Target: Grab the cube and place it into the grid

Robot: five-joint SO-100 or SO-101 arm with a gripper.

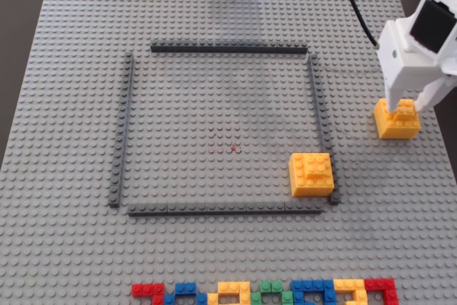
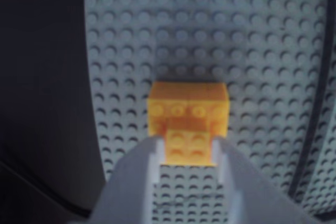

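The gripper [image 2: 189, 148] is closing its jaws around the raised brick of the stiff, light cube [image 1: 397, 119], sitting at three o'clock of the grid [image 1: 318, 116].

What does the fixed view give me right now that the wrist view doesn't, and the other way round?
Only the fixed view shows the whole grid, a second yellow block inside its lower right corner, and the coloured brick row. Only the wrist view shows the fingers flanking the cube's small raised brick. Both show the cube at the gripper, outside the grid on the baseplate.
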